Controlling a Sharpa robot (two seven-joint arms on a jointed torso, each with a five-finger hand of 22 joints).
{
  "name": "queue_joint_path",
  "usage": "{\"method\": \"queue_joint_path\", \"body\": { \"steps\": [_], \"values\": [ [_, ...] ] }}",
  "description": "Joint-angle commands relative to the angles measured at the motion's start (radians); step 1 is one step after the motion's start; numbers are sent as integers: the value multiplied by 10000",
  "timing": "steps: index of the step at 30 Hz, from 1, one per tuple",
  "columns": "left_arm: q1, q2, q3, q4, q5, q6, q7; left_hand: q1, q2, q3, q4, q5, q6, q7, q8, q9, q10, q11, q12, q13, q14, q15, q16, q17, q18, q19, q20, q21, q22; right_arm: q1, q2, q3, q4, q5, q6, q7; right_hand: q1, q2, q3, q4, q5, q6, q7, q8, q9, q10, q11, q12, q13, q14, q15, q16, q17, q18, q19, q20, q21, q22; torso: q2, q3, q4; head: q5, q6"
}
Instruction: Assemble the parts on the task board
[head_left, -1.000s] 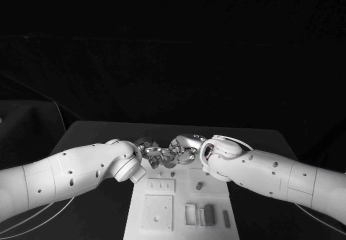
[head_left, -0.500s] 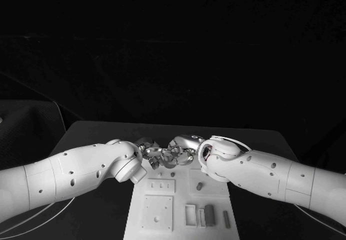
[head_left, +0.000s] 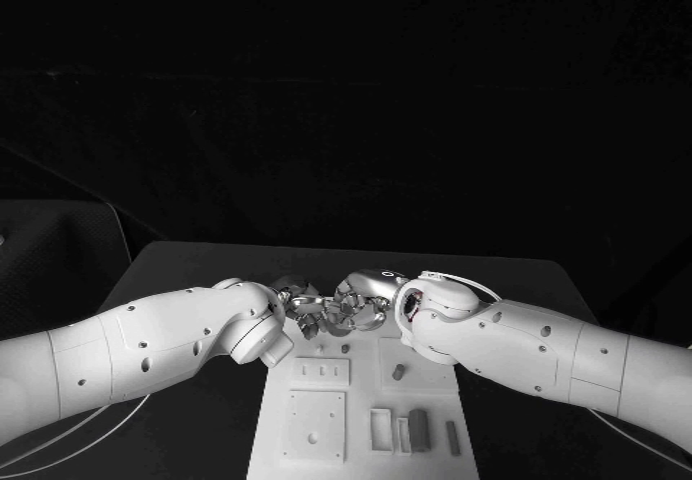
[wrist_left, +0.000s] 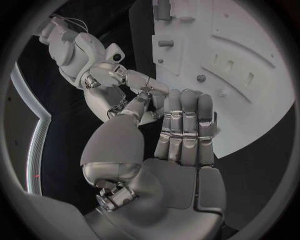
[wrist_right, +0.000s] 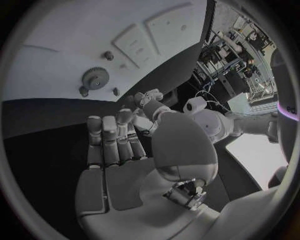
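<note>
Small grey parts (head_left: 397, 371) lie on the white task board (head_left: 353, 455), just short of both hands' fingertips. The left hand (wrist_left: 178, 130) and right hand (wrist_right: 115, 137) meet, fingers extended, apparently empty; picking a part seemingly comes next.

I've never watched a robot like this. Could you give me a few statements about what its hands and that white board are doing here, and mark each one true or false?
1. The two silver hands, left hand and right hand, meet close together over the far end of the white task board. True.
2. The left hand holds a large hammer. False: the left wrist view shows its palm bare and its fingers extended.
3. A small round toothed gear lies on the board. True.
4. The board sits on a bright red table. False: the table is black.
5. The right hand's palm is bare. True.
</note>
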Motion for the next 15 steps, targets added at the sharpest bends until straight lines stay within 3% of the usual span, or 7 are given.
{"method": "queue_joint_path", "body": {
  "steps": [1, 15],
  "values": [
    [11, 39, 7, 12, -146, 172, -125, 178, 2, 97, -22, 34, 69, 1, -30, 20, 66, -26, 54, 13, 14, -48, 56, 28, 169, 66, -49, 50, -10, -4, 24, 0, 26, -142, 122, -20, -8, -98, -24, 15, 57, 121, 112, 69, 17, 60, 4, 60, -4, 49, -22, 50, -13, -26, 68, -20, 260, 3, 2, 5, 3, -13, -13],
    [11, 44, 7, -3, -216, 154, -236, 669, 178, 344, -189, 44, 166, -11, -26, 34, 139, -49, 87, 36, 73, -77, 101, 131, 165, 130, -65, 87, -8, -5, 34, 0, 107, -182, 227, -53, -10, -94, -20, 19, 60, 135, 111, 70, 18, 76, 0, 74, -2, 65, -26, 62, -12, -24, 80, -21, 271, 5, 6, 3, 0, -12, -26]
  ]
}}
